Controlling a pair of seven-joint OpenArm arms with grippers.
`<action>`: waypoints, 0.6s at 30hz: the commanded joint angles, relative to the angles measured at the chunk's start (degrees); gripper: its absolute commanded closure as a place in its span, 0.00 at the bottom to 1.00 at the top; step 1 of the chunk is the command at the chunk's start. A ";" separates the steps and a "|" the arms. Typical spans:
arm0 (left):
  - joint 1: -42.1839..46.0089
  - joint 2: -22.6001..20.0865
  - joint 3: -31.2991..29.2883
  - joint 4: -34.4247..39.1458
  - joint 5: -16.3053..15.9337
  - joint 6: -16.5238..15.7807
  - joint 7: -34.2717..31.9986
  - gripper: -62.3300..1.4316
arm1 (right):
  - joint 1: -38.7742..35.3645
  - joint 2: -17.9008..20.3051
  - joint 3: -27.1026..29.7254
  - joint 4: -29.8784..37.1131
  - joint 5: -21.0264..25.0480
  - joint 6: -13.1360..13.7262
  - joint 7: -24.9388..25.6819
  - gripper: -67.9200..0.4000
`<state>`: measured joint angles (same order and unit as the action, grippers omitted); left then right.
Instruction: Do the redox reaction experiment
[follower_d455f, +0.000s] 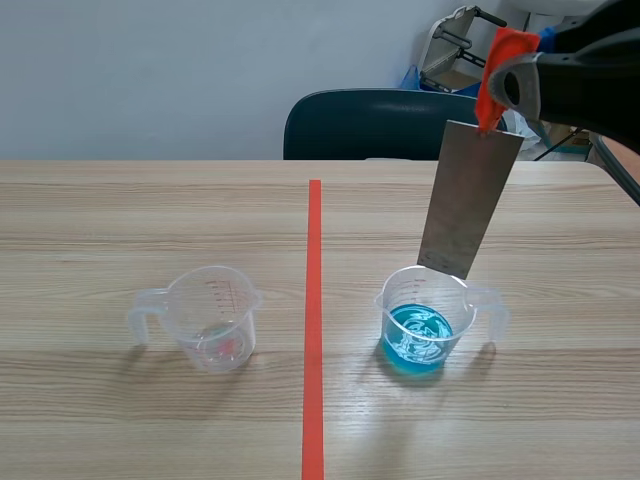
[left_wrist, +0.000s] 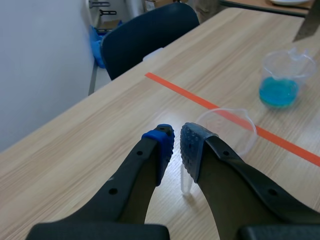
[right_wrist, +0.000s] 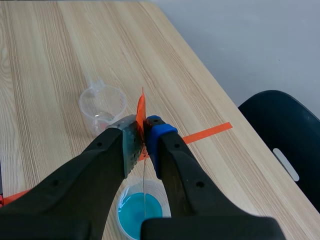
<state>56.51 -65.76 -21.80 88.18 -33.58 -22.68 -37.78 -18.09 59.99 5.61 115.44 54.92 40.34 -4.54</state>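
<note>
Two clear measuring cups sit on the tabletop, one on each side of the red tape line (follower_d455f: 314, 320) and both closer to your near edge than to the far one. On the right, the cup of blue liquid (follower_d455f: 425, 322) has its handle pointing at the right edge. On the left, the near-empty cup (follower_d455f: 212, 318) has its handle pointing at the left edge. Your right gripper (follower_d455f: 508, 85) is raised and clamped on the orange tab (follower_d455f: 503, 55) of a metal strip (follower_d455f: 468, 195). The strip hangs tilted, its lower end just over the blue cup's rim (clear of the liquid). Your left gripper (left_wrist: 177, 145) has its pads nearly together, holding nothing, off to the left of the near-empty cup.
</note>
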 joint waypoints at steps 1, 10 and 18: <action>-3.48 1.51 3.56 0.96 1.29 -0.22 -0.07 0.84 | 0.92 0.33 0.00 0.11 0.81 0.04 0.90 0.98; -19.78 10.54 23.47 1.09 14.05 0.42 2.03 0.84 | 0.92 0.33 0.00 0.11 0.81 0.04 0.90 0.98; -31.17 18.16 36.87 1.03 23.85 0.44 8.85 0.84 | 0.92 0.33 0.00 0.11 0.81 0.04 0.90 0.98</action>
<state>25.71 -48.03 15.16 88.29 -9.32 -22.17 -28.10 -18.09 59.99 5.61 115.44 54.89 40.36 -4.51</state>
